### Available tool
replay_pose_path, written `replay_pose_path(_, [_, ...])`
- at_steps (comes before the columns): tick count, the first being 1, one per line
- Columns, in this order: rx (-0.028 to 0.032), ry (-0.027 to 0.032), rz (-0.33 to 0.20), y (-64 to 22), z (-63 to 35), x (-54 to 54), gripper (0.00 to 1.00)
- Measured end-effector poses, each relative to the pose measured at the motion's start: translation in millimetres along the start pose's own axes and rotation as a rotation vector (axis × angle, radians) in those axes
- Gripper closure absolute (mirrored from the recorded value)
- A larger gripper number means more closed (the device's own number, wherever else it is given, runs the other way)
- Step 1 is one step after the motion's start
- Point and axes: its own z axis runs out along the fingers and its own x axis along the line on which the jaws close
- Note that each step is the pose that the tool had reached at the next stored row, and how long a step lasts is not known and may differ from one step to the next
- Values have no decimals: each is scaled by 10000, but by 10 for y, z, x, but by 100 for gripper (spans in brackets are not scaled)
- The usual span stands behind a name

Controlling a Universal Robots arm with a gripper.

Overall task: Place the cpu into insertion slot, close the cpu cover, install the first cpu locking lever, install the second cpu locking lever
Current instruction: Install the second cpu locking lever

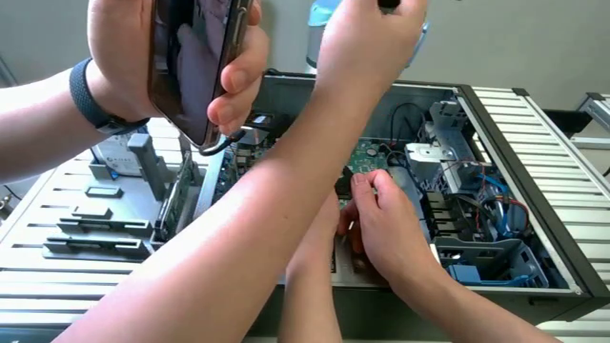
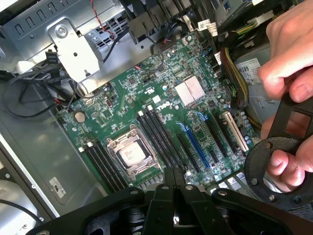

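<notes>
- The wrist view is looking down into an open computer case at a green motherboard, which is lying turned at an angle to the picture's edges.
- The cpu, a pale square chip with small print on it, is sitting flat in the insertion slot on the board, between a bank of short black memory slots and a bank of long ones.
- The chip has no long axis; its edges are running parallel to the socket's edges and its corners are pointing roughly toward the picture's top, bottom, left and right.
- A silvery metal frame, the cpu cover, is surrounding the chip; whether it is pressed fully down or latched is hard to tell.
- The gripper is hanging well above the board, with its two black fingers pressed together and nothing between them.
- A person's hand is gripping a black plastic bracket beside the gripper; the hand is cut off at the picture's edge.
- In the exterior view, several bare forearms are crossing in front of the case and covering most of the board.
- One hand is reaching down inside the case, hiding the socket area.
- Another hand, wearing a dark wristband, is holding a phone upright above the case.
</notes>
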Motion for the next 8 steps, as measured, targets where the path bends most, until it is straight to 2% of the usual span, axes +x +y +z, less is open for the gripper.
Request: replay_pose_path(8, [0,1,22,2,0,1,89])
